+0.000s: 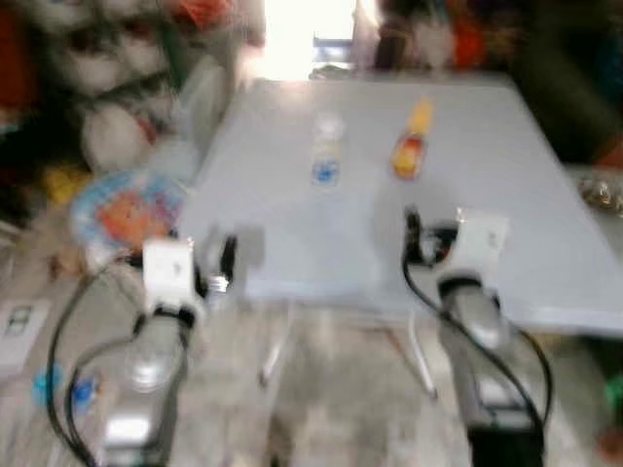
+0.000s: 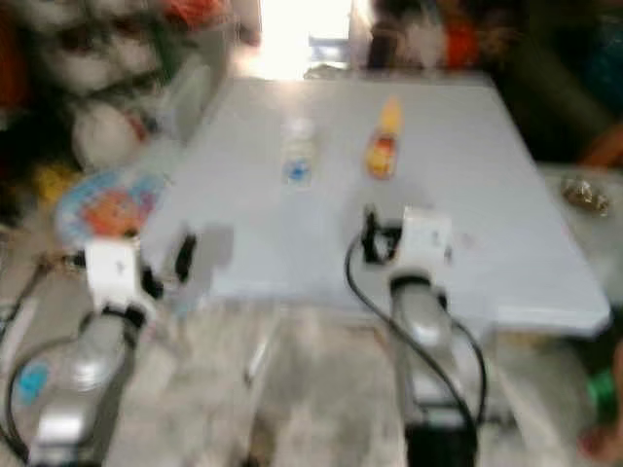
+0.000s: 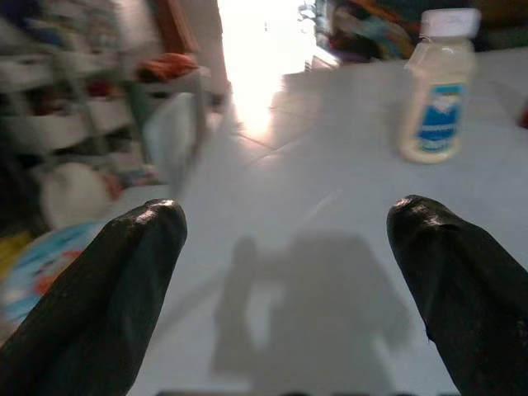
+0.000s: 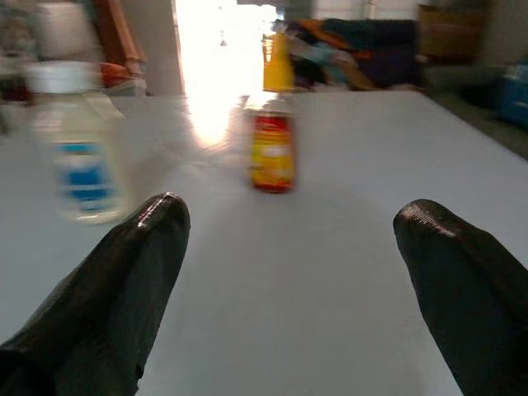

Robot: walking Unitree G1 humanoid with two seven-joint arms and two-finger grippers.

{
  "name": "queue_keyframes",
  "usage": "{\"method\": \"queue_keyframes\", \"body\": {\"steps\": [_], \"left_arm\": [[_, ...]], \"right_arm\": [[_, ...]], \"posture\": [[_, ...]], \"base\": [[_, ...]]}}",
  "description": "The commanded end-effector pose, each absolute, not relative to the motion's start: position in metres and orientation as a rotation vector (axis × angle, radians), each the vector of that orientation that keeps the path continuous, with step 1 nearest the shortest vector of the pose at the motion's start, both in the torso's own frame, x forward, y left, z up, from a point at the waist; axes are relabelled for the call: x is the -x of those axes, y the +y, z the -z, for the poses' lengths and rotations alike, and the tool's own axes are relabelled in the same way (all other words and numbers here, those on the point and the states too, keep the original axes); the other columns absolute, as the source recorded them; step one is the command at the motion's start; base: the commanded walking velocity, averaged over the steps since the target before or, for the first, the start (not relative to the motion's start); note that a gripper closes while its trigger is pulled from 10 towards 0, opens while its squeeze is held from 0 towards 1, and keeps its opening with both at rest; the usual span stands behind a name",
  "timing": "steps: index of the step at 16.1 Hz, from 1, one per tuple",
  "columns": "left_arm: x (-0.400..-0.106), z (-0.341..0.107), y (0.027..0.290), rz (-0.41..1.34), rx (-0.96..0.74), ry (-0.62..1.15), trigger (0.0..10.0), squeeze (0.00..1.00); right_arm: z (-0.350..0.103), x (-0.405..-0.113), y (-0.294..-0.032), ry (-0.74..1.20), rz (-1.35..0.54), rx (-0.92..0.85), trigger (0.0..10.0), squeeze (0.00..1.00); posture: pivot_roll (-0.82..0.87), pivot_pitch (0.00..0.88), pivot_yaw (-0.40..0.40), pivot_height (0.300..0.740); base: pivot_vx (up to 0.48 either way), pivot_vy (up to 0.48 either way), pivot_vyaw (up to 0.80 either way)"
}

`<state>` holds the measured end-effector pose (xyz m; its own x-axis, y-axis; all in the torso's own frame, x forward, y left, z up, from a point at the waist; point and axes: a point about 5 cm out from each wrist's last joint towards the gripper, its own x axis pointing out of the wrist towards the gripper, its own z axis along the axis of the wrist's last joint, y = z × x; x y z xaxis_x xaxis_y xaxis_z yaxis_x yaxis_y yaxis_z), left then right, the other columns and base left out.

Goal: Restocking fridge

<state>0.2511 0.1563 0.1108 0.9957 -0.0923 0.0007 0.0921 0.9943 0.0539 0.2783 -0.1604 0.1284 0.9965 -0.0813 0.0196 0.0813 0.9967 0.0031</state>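
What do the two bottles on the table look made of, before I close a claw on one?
White-capped bottle: pale, translucent body with a blue label, probably plastic, smooth finish. Red-labelled bottle: opaque, glossy red and yellow wrap; plastic or glass, blur leaves it open. Table: matte pale blue-grey sheet, likely plastic or laminate.

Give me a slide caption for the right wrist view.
Open right gripper over the table, facing a red-labelled bottle.

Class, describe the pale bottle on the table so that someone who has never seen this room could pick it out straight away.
Start at the big light-blue table in front of the robot. Two items stand near its middle; the bottle is the one on the robot's left. It is pale and see-through with a white cap and blue label, whereas its neighbour is yellow and red.
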Motion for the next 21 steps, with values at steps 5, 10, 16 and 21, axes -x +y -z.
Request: {"method": "queue_keyframes", "body": {"steps": [5,10,16,21], "left_arm": [[-0.256,-0.113,0.152,0.076,-0.071,-0.007,10.0,0.0],[-0.258,-0.112,0.161,0.01,-0.115,-0.004,10.0,0.0],[-0.264,-0.113,0.16,0.005,-0.129,-0.012,10.0,0.0],[-0.264,-0.113,0.157,0.025,-0.124,-0.015,10.0,0.0]], "right_arm": [[-0.131,-0.277,-0.166,-0.046,0.071,0.024,10.0,0.0],[-0.127,-0.272,-0.168,-0.046,0.054,0.005,10.0,0.0],[-0.129,-0.275,-0.164,-0.06,0.018,0.055,10.0,0.0],[-0.128,-0.275,-0.163,-0.058,0.015,0.033,10.0,0.0]], "posture": [[-0.03,0.0,0.007,0.74],[-0.03,0.0,0.012,0.74],[-0.03,0.0,0.01,0.74],[-0.03,0.0,0.009,0.74]], "base": [[0.19,0.0,0.56],[0.0,0.0,0.43],[0.0,0.0,0.39],[0.0,0.0,0.71]]}}
